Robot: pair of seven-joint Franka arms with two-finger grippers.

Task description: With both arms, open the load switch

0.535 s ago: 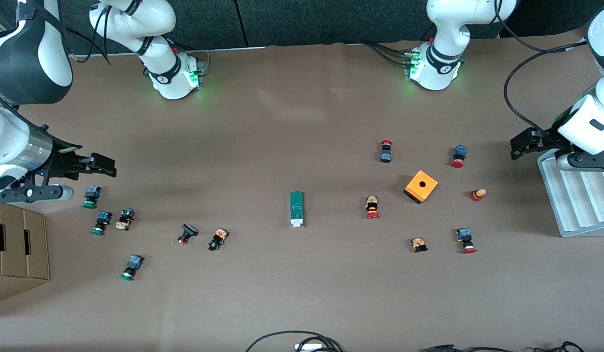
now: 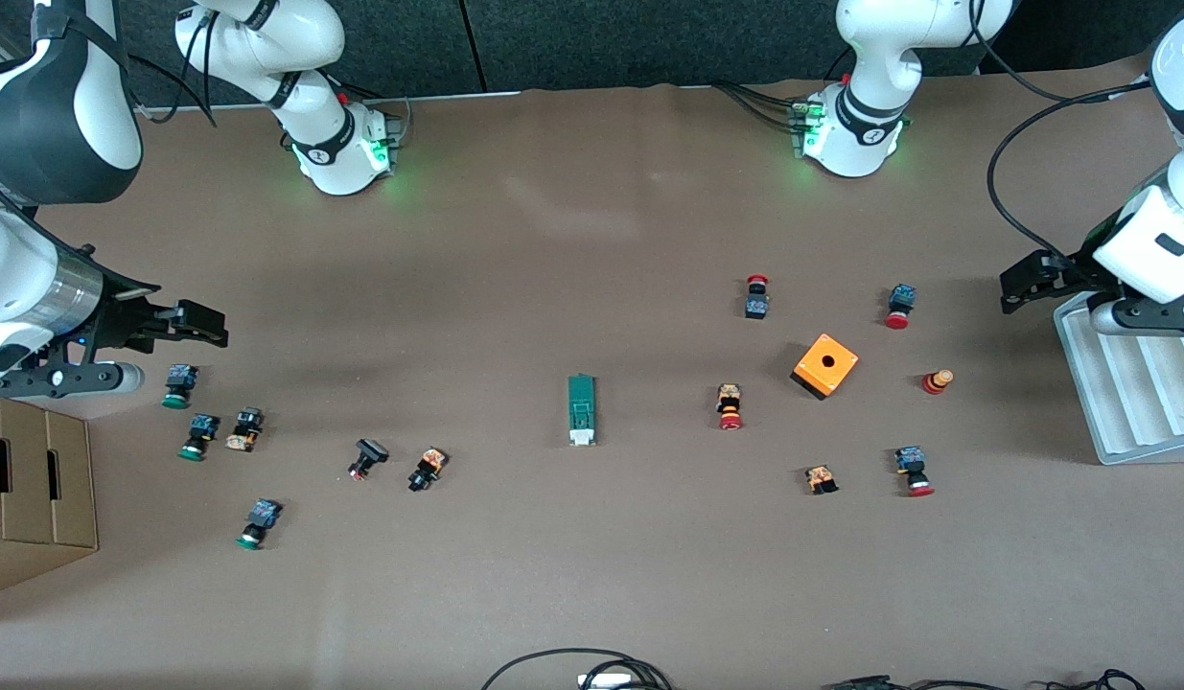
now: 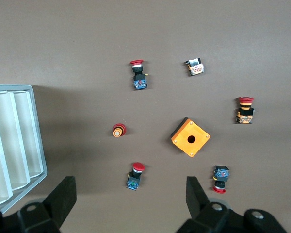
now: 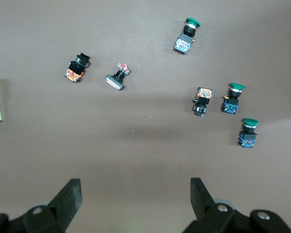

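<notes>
Brown paper covers the whole worktop [image 2: 592,594], and everything I have to deal with is laid out loose on it. Nearest the front camera, green-capped buttons [image 2: 254,523] lie scattered toward my right arm's end and red-capped buttons [image 2: 913,471] toward my left arm's end. Between those clusters lies the load switch [image 2: 581,409], flat and alone mid-worktop, its white piece at the nearer end, with room on both sides for two sets of jaws. An orange cube [image 2: 825,365] sits among the red buttons.

My right gripper [image 2: 122,350] hangs over the edge of the green cluster beside a cardboard box [image 2: 35,498], jaws wide and empty. My left gripper [image 2: 1037,280] hovers beside a white ribbed tray [image 2: 1128,402], jaws equally wide, gripping nothing. Both wait well apart from the switch; I judge the task not yet begun.
</notes>
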